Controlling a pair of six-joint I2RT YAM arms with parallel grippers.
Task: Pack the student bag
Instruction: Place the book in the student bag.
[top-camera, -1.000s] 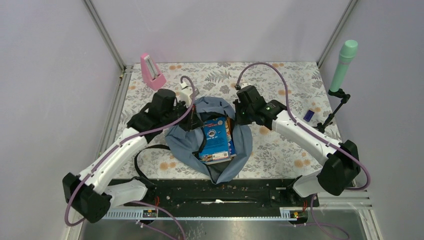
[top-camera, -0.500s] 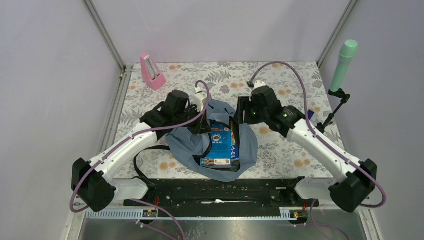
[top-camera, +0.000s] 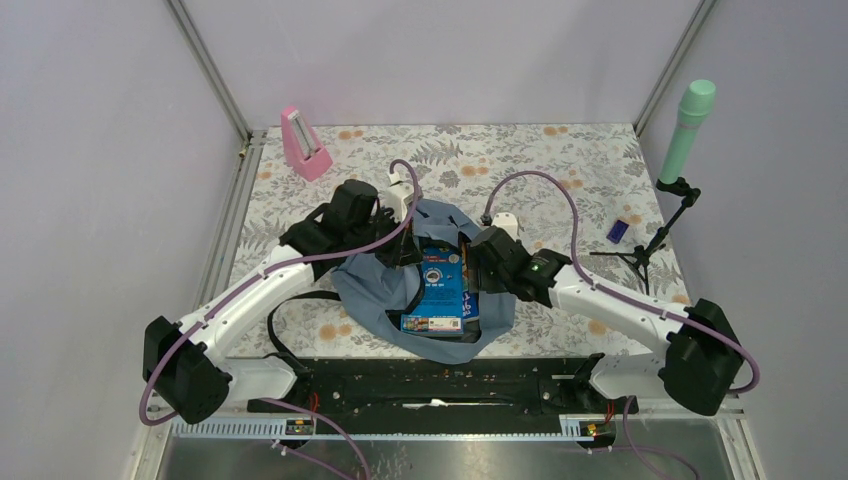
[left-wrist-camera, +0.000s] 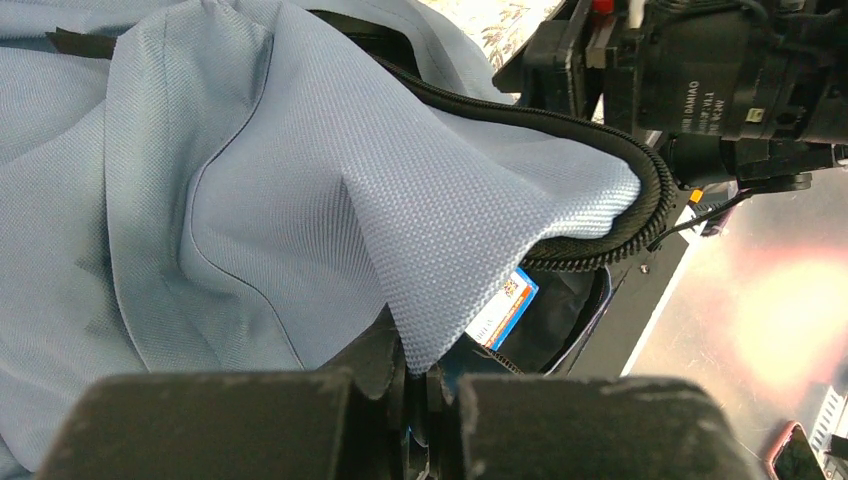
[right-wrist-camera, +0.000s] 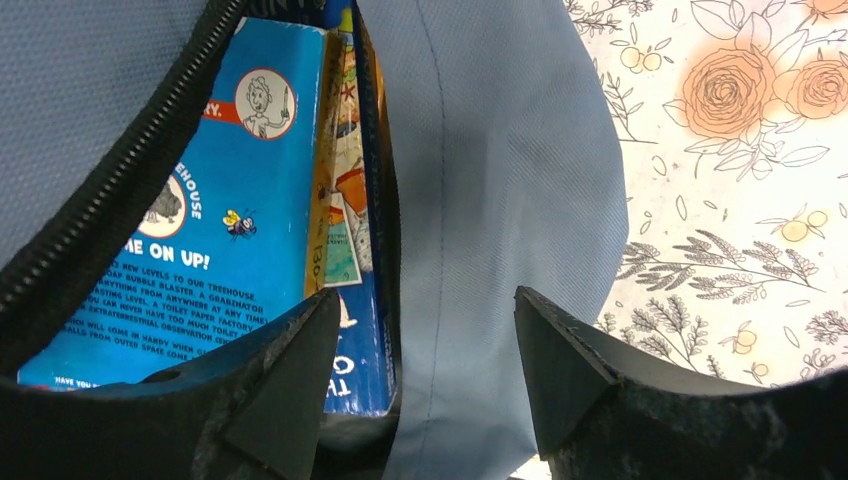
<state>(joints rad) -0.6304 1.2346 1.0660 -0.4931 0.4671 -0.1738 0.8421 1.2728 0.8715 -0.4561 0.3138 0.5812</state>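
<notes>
The student bag (top-camera: 365, 285) lies open mid-table, a grey-blue fabric backpack with a black zipper rim (left-wrist-camera: 640, 195). A bright blue book (top-camera: 440, 285) lies inside it, with a second book (right-wrist-camera: 345, 190) tucked beside it. My left gripper (top-camera: 400, 248) is shut on a fold of the bag's fabric (left-wrist-camera: 260, 200) at the left rim and holds it up. My right gripper (top-camera: 478, 272) hangs open over the bag's right side. Its jaws straddle the right wall (right-wrist-camera: 490, 200) without touching it, the left finger (right-wrist-camera: 290, 370) over the books.
A pink wedge-shaped object (top-camera: 303, 143) stands at the back left. A green cylinder (top-camera: 687, 128) on a black stand (top-camera: 650, 250) is at the right, with a small blue item (top-camera: 618, 230) beside it. A black strap (top-camera: 283, 312) loops out at the bag's left.
My right gripper has opened and come nearer, from the bag's far right rim down over its right wall. My left gripper pulled the fabric slightly right, then held still.
</notes>
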